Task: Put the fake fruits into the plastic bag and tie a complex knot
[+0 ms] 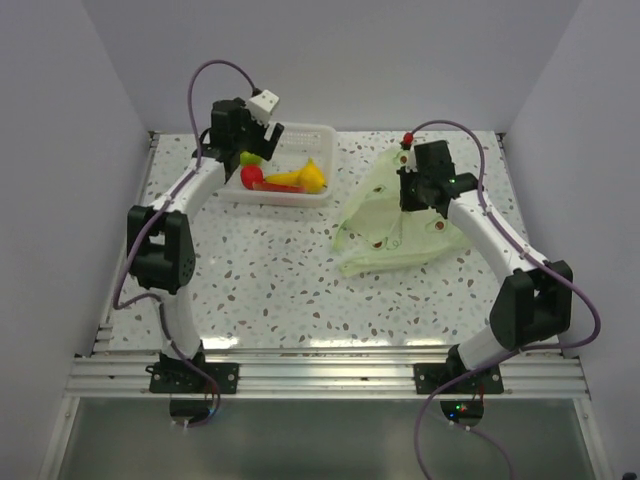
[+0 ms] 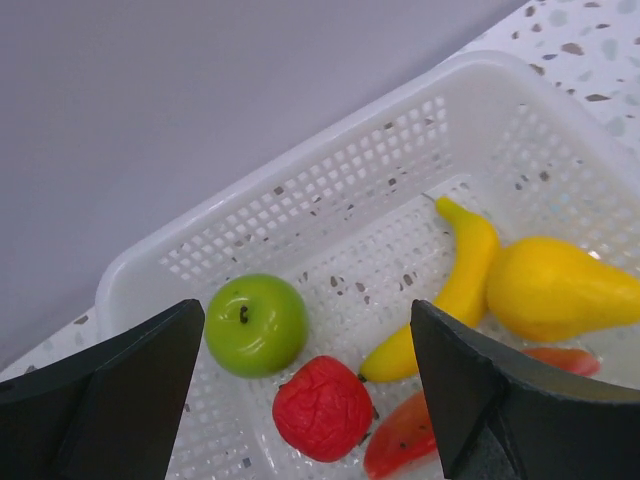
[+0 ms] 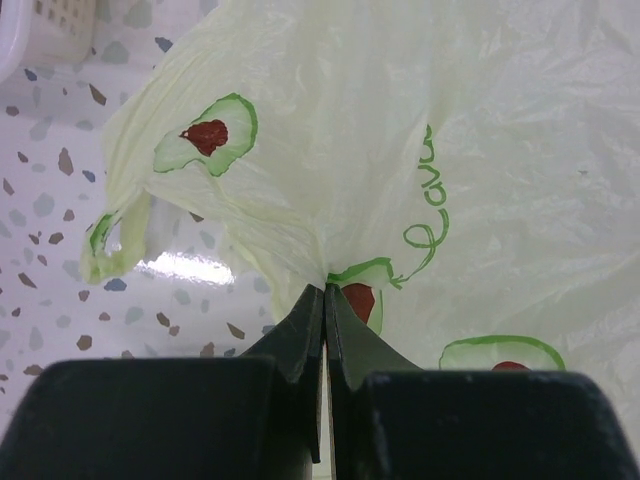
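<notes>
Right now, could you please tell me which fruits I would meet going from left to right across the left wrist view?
green apple → red round fruit → banana → yellow pear-shaped fruit

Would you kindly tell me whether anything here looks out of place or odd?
No; the small red piece seen by the plastic bag's far tip is just part of the right arm's cable end.

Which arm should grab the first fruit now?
Left. Its open tool hovers over the basket, near the apple; the right tool is shut on the bag.
</notes>
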You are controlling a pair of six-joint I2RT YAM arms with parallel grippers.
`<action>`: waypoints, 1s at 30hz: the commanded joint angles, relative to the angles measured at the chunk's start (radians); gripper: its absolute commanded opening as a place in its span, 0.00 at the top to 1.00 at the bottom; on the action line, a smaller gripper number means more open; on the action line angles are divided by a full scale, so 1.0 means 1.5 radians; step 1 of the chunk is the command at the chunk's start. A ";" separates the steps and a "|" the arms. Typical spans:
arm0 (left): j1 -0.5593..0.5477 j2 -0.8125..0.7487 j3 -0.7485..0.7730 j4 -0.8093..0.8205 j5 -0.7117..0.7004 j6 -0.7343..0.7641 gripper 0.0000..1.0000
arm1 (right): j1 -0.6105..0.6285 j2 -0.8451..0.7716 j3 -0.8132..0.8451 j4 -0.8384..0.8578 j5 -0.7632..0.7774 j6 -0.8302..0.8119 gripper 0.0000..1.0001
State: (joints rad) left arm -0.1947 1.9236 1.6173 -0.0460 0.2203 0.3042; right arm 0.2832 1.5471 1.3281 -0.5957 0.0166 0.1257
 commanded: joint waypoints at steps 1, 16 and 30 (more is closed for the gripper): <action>0.005 0.073 0.086 0.040 -0.135 -0.048 0.10 | -0.001 -0.006 0.027 0.029 0.048 0.045 1.00; 0.035 0.247 0.212 -0.013 -0.207 -0.078 0.07 | -0.002 0.033 0.053 0.018 0.036 0.048 1.00; 0.042 0.272 0.188 -0.042 -0.158 -0.129 0.11 | -0.003 0.035 0.054 0.011 0.030 0.038 1.00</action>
State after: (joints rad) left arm -0.1387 2.3035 1.8870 -0.0986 -0.0311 0.1402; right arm 0.2821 1.5982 1.3705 -0.5907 0.0612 0.1829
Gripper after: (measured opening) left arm 0.894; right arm 0.010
